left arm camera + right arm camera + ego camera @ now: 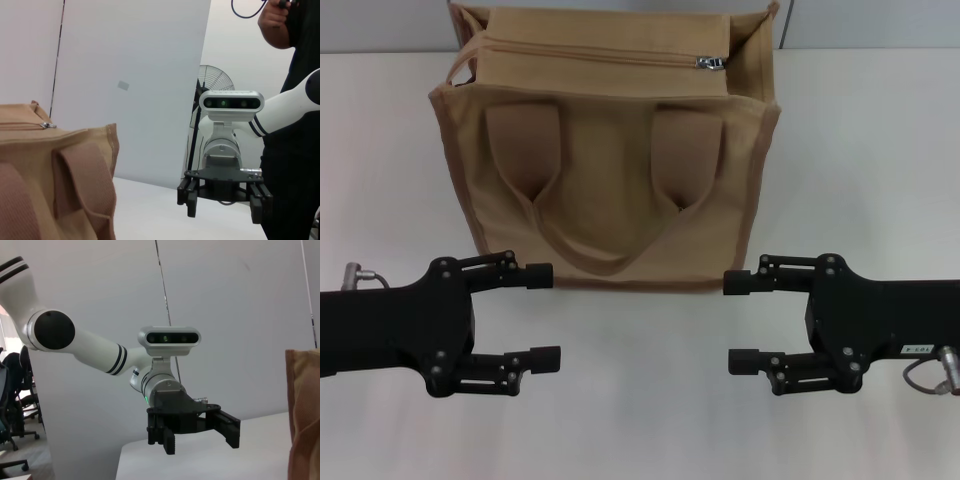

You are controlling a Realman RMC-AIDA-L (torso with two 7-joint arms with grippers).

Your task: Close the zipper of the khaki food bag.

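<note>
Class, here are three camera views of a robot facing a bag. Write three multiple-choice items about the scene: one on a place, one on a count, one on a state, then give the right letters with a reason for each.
1. Where is the zipper pull on the bag's top panel?
A. at the robot's right end
B. in the middle
C. at the robot's left end

2. How many strap handles show on the bag's front?
A. none
B. one
C. three

3. How are the two grippers?
A. both shut on the bag
B. one holding the pull
C. both open, clear of the bag

Answers: 1 A, the pull sits at the right end of the zipper. 2 B, one handle loops across the bag. 3 C, left gripper and right gripper hover open before it.
</note>
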